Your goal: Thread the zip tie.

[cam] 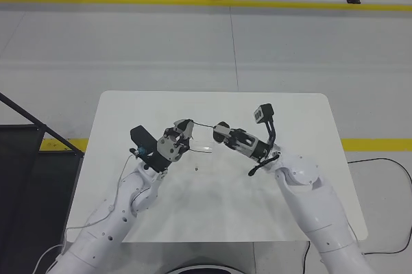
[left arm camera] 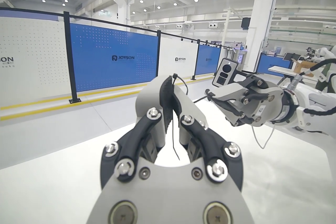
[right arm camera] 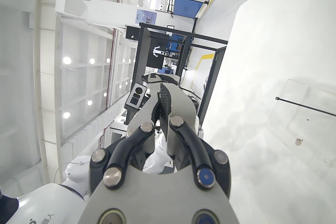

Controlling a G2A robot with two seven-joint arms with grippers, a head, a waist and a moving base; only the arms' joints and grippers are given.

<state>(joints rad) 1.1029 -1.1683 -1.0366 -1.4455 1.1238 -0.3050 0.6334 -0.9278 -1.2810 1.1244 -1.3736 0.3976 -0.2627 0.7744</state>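
Zip tie (left arm camera: 174, 76): black, up off the white table (cam: 295, 137) and strung between the two grippers. Its head pokes out above the left fingertips, and a loose strand dangles down between those fingers.
Left gripper (left arm camera: 170, 88): fingers clamped tight on the zip tie, raised over the table's middle.
Second zip tie (right arm camera: 304, 106): lying flat across a clear plastic sheet (right arm camera: 309, 92) on the table, near the grippers, touched by neither.
Right gripper (right arm camera: 163, 88): facing the left one, just beside it, fingertips pinched together on the strap's far end.
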